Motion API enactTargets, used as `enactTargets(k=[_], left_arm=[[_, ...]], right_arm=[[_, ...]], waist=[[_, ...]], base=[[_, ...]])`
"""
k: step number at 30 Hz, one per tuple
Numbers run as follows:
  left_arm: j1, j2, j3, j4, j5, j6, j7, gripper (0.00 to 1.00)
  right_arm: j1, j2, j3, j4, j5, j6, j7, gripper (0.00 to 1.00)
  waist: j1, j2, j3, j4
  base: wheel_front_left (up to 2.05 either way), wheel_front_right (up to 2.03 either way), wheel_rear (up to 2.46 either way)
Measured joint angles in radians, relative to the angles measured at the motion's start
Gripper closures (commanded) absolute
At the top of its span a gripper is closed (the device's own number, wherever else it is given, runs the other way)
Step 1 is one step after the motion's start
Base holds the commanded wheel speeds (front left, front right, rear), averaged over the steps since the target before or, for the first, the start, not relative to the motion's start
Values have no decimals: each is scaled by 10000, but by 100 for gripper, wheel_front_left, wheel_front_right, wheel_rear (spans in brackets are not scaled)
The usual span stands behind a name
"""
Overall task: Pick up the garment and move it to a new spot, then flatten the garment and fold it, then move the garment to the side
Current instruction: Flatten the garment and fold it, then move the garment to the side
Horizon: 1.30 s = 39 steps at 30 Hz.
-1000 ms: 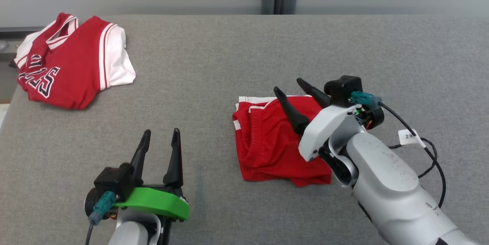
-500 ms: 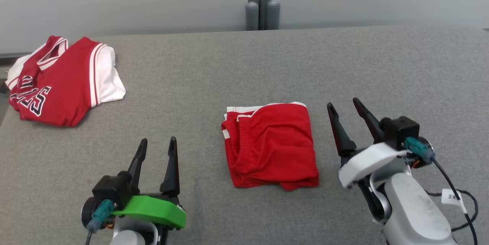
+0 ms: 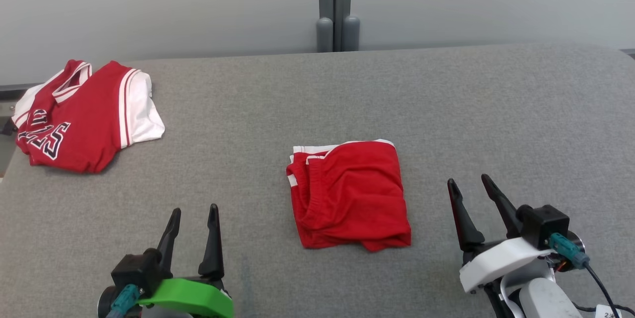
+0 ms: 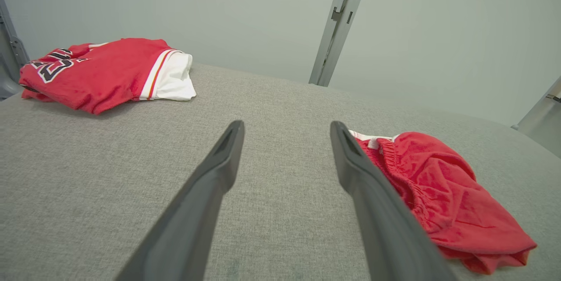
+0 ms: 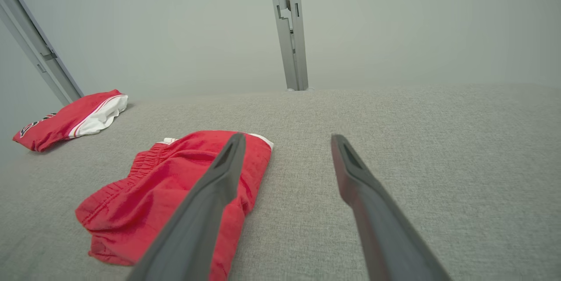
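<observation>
L jaws: spread wide, nothing btwn them. The fingers (image 3: 212, 243) point up the head view, low at the near L part of the worktop (image 3: 446, 109). R jaws: also spread and empty. Their fingers (image 3: 461, 219) stand just R of the red shorts (image 3: 349, 194), w/ a strip of bare grey btwn, so no contact.

The shorts lie mid-worktop btwn the two arms, folded to a compact rough square. Waistband and white trim are at the L/back edge. The near edge is lumpy, w/ layers showing at the near R corner. A red-and-white jersey (image 3: 79, 114) sits folded at the far L corner, well apart from the shorts.

Judgement: the fold looks done, so the step in hand is prob. moving the shorts aside.

To do it well:
- Come in low w/ both arms at opposite edges (L and R).
- Slide the lower finger under the whole stack. Pinching only the top layer would prob. peel the fold open.
- Grip the R side toward that loose near corner, since it looks likeliest to flop.
- Lift just clear of the cloth surface and keep both grips level and at the same spacing. Stretching or sagging will undo the fold.
- Set the shorts down flat beside the jersey, not on it, then let go and back straight out w/o dragging.
</observation>
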Motion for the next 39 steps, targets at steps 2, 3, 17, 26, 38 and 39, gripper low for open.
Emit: enactTargets(k=[2,3,17,26,38,39], left_arm=[[61,0,2,-8,-27,0,0,0],[101,0,2,-12,-42,2,0,0],[191,0,-23,-15,-98,86,0,0],[152,0,-63,-35,-130,104,0,0],[-311,0,-125,-42,-104,100,0,0],[-327,0,-136,-35,-104,100,0,0]], right_arm=[[154,6,-40,-109,-13,0,0,0],[207,4,-92,-153,0,0,0,0],[438,4,-359,-385,-4,0,0,0],[350,2,-393,-328,-324,0,0,0],[-2195,-2,174,360,-1427,0,1783,0],[-2341,2,234,593,-1383,0,2182,0]], waist=[[0,0,-11,16],[0,0,-13,21],[0,0,34,-14],[0,0,199,78],[0,0,787,403],[0,0,838,448]], base=[[0,0,0],[0,0,0],[0,0,0],[0,0,0],[0,0,0],[0,0,0]])
